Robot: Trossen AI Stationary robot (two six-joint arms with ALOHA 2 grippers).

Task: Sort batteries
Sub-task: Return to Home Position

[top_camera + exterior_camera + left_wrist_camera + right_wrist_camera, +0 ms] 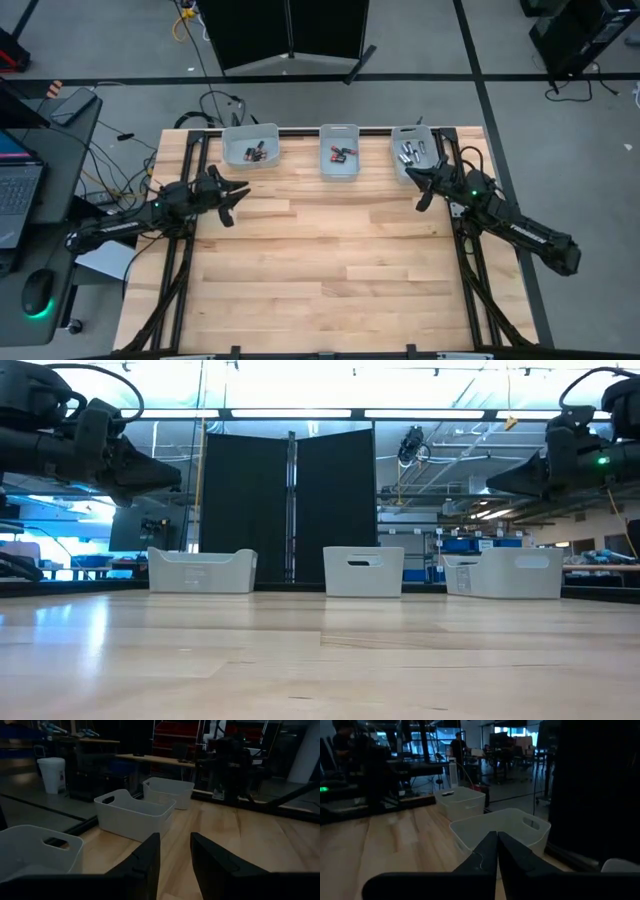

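- The left pincer (238, 200) hovers above the left side of the pale wooden-plank table (320, 250). Its fingers are parted by a narrow gap and hold nothing.
- The right pincer (421, 186) hangs above the table's right side, its fingers pressed together on nothing.
- The small cylindrical batteries (342, 153), some black with red or copper ends and some silver-grey, all lie in bins beyond the fingertips. None shows on the boards beneath or between the pincers.
- Counted, there are two arms and three translucent white rectangular plastic bins.
  - The left bin (250, 128) stands ahead of the left pincer.
  - The middle bin (340, 127) stands between the two pincers and farther forward.
  - The right bin (400, 130) stands just in front of the right pincer, near its tips.
- The batteries are too small for a sure count.
  - The left bin holds a few dark ones.
  - The middle bin holds a few black ones with red ends.
  - The right bin holds several silver-grey ones.
- The sorting looks finished, so the step in hand is judged to be the retreat to rest.
- To do it well, the right pincer should draw back from the right bin's rim before the arm folds, so the bin is not nudged.
- The left pincer has open boards around it and can withdraw directly.
- The two arms are well apart, so neither needs to cross the other's side.
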